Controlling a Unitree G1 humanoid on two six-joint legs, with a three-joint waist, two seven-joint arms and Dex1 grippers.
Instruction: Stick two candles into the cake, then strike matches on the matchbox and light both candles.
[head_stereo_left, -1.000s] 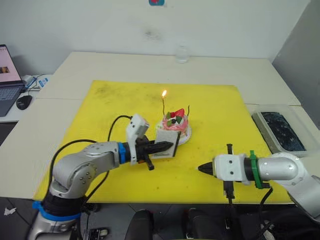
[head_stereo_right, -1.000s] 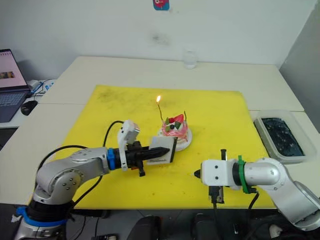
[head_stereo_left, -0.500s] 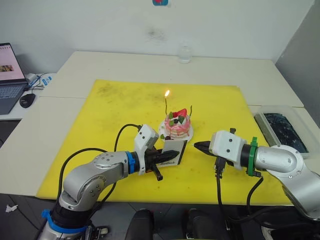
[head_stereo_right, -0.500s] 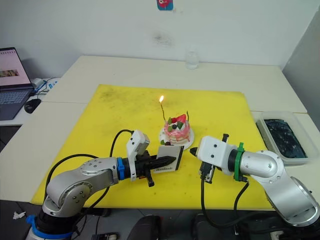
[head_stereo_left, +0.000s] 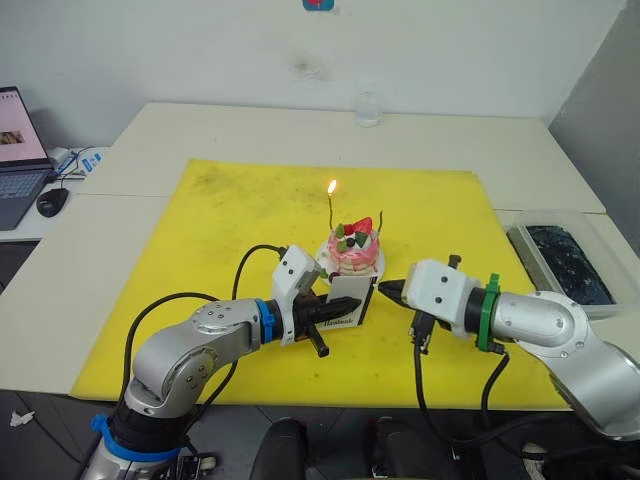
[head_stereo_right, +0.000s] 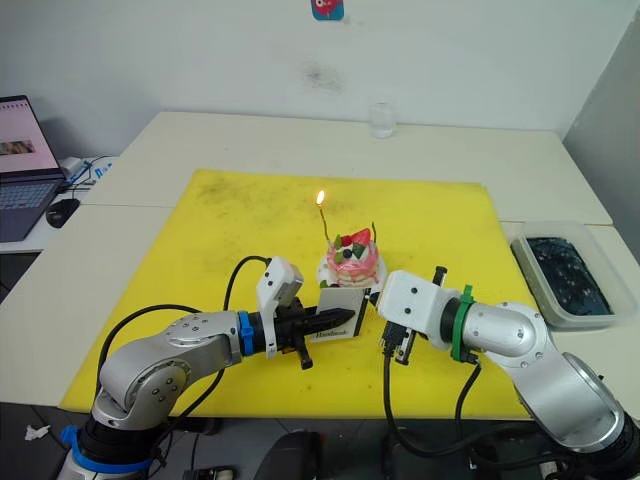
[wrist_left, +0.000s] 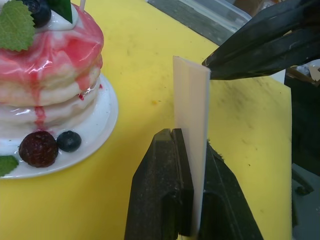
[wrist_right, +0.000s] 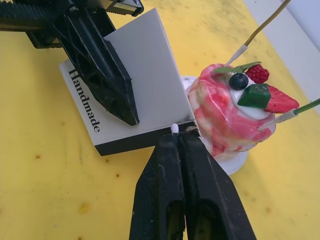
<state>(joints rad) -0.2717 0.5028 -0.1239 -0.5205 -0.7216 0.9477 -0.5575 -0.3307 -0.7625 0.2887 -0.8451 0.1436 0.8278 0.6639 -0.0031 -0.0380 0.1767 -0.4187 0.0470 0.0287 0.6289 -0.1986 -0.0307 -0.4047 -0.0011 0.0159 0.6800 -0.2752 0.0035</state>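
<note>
A pale table (head_stereo_left: 250, 130) is covered by a yellow mat (head_stereo_left: 230, 215); beyond the mat, a clear glass (head_stereo_left: 367, 108) is set.

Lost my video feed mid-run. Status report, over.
Left gripper shut on matchbox. Right gripper shut on match, tip at matchbox's black strip. One candle lit, other candle unlit. Nothing blocking.

Illumination: bright, even, apparently overhead. Shadows on the yellow mat (head_stereo_left: 240, 220) are soft. Left wrist view blurs at close range.
</note>
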